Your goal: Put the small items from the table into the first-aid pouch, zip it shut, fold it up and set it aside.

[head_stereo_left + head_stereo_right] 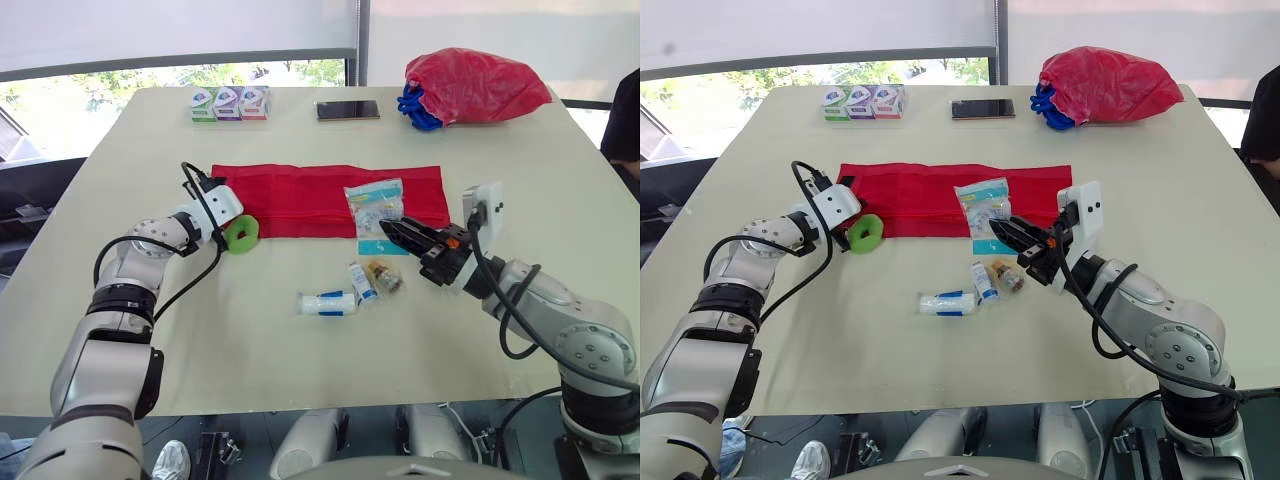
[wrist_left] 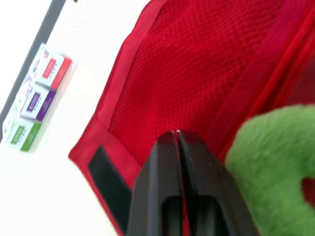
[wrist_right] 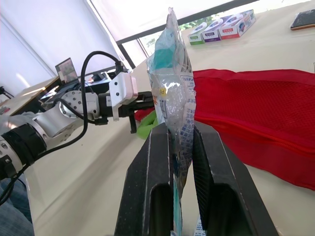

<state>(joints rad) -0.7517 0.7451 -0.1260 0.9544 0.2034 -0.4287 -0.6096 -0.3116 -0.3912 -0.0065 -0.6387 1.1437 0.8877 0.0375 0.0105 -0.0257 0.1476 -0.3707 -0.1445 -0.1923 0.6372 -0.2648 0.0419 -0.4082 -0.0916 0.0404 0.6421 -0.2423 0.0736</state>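
On table (image 1: 250,350), flat red mesh pouch (image 1: 300,195)

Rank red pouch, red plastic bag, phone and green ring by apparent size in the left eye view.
Red pouch
Red plastic bag
Phone and green ring: too alike to rank, and the phone lies farther away.

My arms (image 1: 100,365): silver-grey shells w/ black joint rings, black cables (image 1: 205,205) looping along both. White camera box (image 1: 484,207) at each wrist. Fingers (image 3: 150,187) black, tapered. Small orange bit (image 1: 453,240) by R wrist, maybe a connector.
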